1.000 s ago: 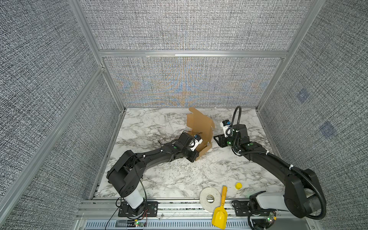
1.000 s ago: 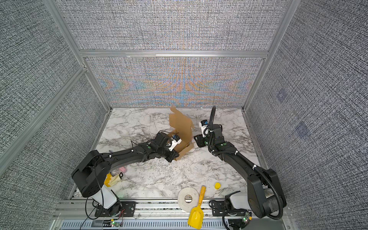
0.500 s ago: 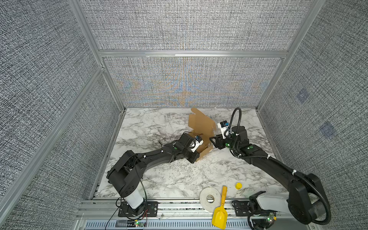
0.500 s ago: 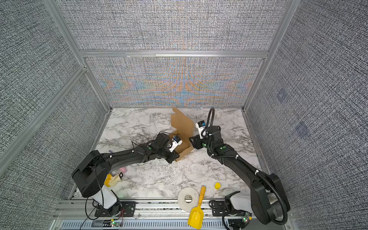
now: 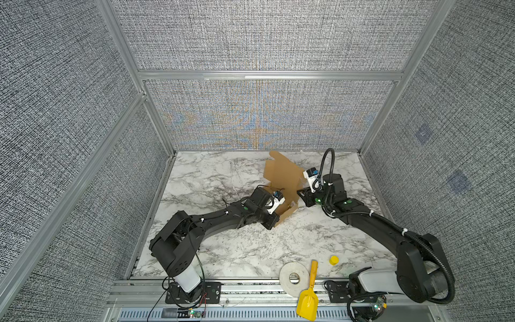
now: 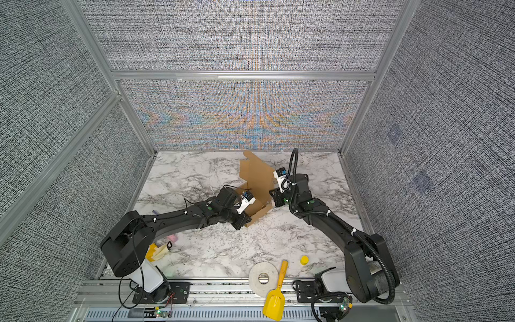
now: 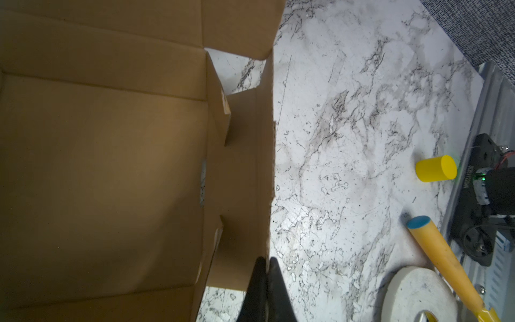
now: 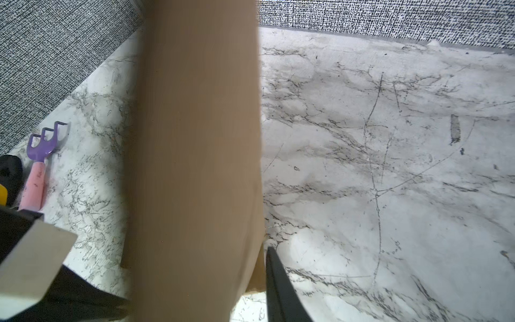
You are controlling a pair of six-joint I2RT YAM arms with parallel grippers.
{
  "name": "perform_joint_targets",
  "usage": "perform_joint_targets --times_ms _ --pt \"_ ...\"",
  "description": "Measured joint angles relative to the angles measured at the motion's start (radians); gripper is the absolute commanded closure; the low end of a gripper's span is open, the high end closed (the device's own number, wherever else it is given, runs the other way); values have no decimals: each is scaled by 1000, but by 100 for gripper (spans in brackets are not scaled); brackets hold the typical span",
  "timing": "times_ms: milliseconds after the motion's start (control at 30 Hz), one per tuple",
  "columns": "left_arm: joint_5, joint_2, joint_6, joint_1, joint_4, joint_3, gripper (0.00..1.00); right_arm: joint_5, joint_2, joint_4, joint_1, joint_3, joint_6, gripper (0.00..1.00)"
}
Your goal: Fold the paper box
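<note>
A plain brown corrugated cardboard paper box (image 5: 281, 178), partly folded, sits toward the back middle of a white, grey-veined marble tabletop (image 5: 223, 178), between two black robot arms. In both top views its shallow tray rests on the table and a large lid panel (image 6: 256, 172) stands up behind the tray, its notched top edge near the back wall.

The left gripper (image 5: 274, 222) meets the tray's near corner. In the left wrist view its two black fingers (image 7: 260, 278) are pressed together, pinching the edge of a low outer wall of the box (image 7: 245, 167).

The right gripper (image 5: 299, 192) reaches the right edge of the upright panel. In the right wrist view one black finger (image 8: 276, 278) lies against the edge of the blurred brown panel (image 8: 195, 139). The panel hides the other finger, so the grip cannot be told.

Well apart, at the table's front edge, lie a white tape roll (image 5: 285, 278), a yellow plastic toy shovel (image 5: 308, 301) and a small yellow cylinder (image 5: 333, 260). A purple-and-pink toy rake (image 8: 41, 156) lies by the left wall.
</note>
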Motion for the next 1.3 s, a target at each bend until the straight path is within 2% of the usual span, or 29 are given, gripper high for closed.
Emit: perform_joint_targets --times_ms 167,433,700,1100,1300 --pt "15 -11 5 0 4 -9 96 -29 -5 -21 -26 9 -34 88" --pt "27 -16 8 0 8 -19 96 -63 -4 -43 -42 18 -83 90" --pt "43 -24 7 13 16 -29 96 -87 -16 -43 -44 0 -106 99" --pt "140 -22 -54 111 78 -67 96 -89 -51 -43 -44 -28 -133 97" --pt "157 53 -78 117 92 -43 96 -82 -57 -43 -44 -23 -133 94"
